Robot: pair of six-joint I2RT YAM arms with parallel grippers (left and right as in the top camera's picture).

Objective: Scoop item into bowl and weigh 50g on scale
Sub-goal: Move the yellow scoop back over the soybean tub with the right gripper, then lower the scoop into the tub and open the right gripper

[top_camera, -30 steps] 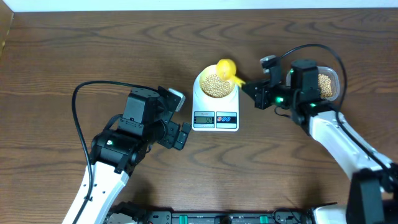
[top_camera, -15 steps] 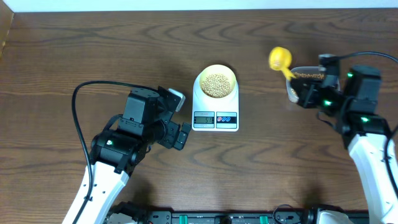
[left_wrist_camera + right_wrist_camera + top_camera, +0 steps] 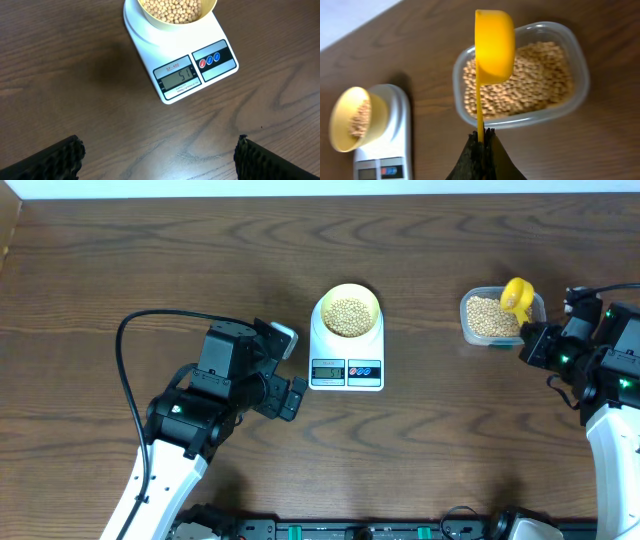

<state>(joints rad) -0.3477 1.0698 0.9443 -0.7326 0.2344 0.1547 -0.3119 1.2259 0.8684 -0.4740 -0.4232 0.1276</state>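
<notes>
Yellow scoop [image 3: 494, 45] is pinched tight by the right gripper [image 3: 481, 137] above the clear tub [image 3: 580, 80]. The beans [image 3: 347, 315] are piled in the bowl [image 3: 347, 287] on the scale [image 3: 346, 370]. The left gripper [image 3: 160, 157] is spread wide and empty. Weighing seems nearly finished; next, the scoop must be put back in the tub.

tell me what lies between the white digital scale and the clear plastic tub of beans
Nothing: in the overhead view only bare dark wooden table separates the white rounded digital scale from the clear plastic tub.
</notes>
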